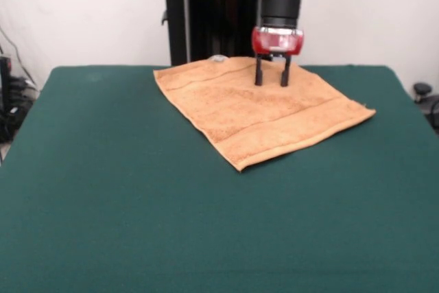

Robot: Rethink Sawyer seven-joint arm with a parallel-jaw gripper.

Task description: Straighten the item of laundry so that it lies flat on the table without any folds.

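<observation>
The orange-tan towel [257, 110] lies spread out on the dark green table [137, 197], toward the far side and right of centre, turned like a diamond. It looks flat, with woven border bands showing along two edges. A small white label [218, 59] shows at its far edge. My gripper [272, 81] hangs down at a slant from the red and black arm over the far part of the towel. Its two black fingers [259, 73] stand a little apart, open, with the tips at or just above the cloth. Nothing is held between them.
The robot's black pedestal [206, 18] stands just behind the table's far edge. Cables and dark gear [10, 101] sit off the table's left side. A small dark object [422, 90] sits off the right side.
</observation>
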